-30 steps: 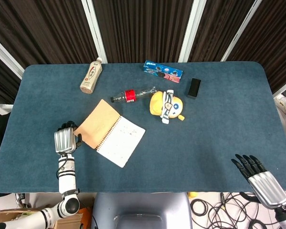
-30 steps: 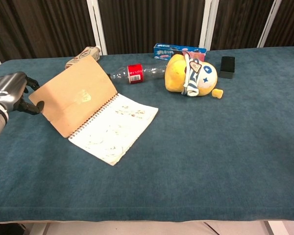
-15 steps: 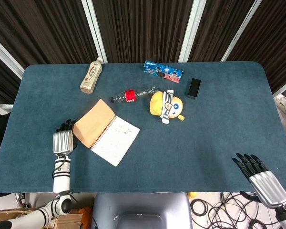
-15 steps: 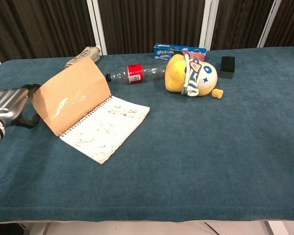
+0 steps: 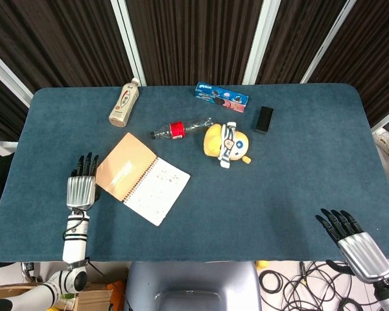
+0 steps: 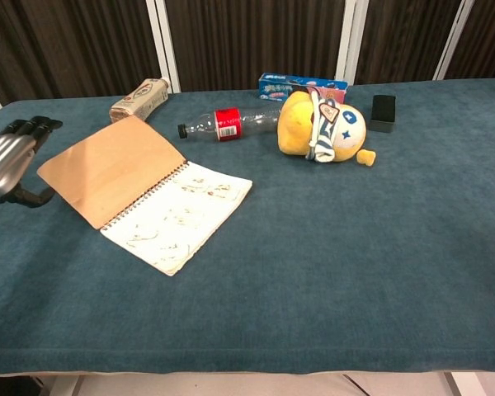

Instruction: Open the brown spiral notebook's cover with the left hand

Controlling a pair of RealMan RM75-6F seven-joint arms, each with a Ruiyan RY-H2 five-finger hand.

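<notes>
Now, left to right: the left robot hand [image 5: 82,188] sits at the left edge of the blue felt-covered surface [image 5: 298,175], fingers straight and spread, holding nothing. It has let go of the cover since half a second ago, when its fingers were still at the cover's outer edge. In the chest view it [image 6: 7,157] hangs just beside that edge, apparently clear of it.

The brown spiral notebook [image 5: 141,179] lies left of centre, open. Its tan cardboard cover [image 6: 111,167], propped up steeply half a second ago, has dropped only partway back and is still raised at a slant to the left of the wire spine; the written white page [image 6: 179,216] faces up on the right. My read: the opening is nearly done, only the cover's settling and retreat of the hand remain.

Behind the notebook lie a beige bottle [image 5: 124,103], a clear plastic bottle with a red label [image 5: 179,129], a yellow plush toy [image 5: 226,143], a blue snack box [image 5: 222,96] and a small black box [image 5: 264,119].

The right robot hand [image 5: 351,239] is off the surface's near right corner, fingers extended and apart, empty, unmoved.
</notes>
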